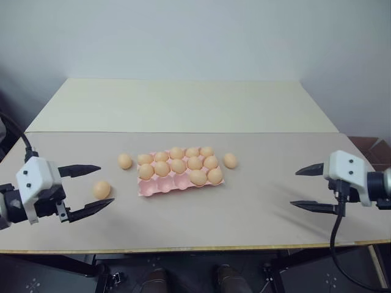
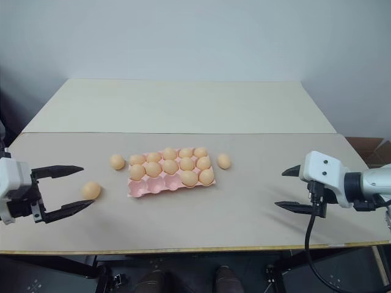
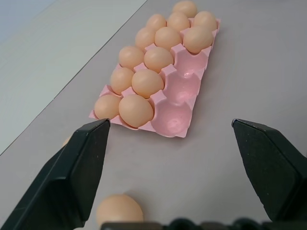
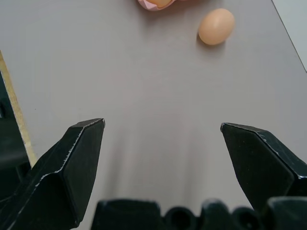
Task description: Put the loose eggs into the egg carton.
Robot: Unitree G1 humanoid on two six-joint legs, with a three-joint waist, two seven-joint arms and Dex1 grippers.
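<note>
Carton: we see the egg carton [image 1: 181,183] mid-table, three near cups empty.
Loose eggs: three loose eggs [image 1: 102,189] beside it.
Grippers: our left gripper [image 1: 91,188] and right gripper [image 1: 309,188] gape, empty.

Pink egg carton [image 1: 160,188] holds twelve eggs; three loose eggs [image 1: 102,189] beside it.
</note>
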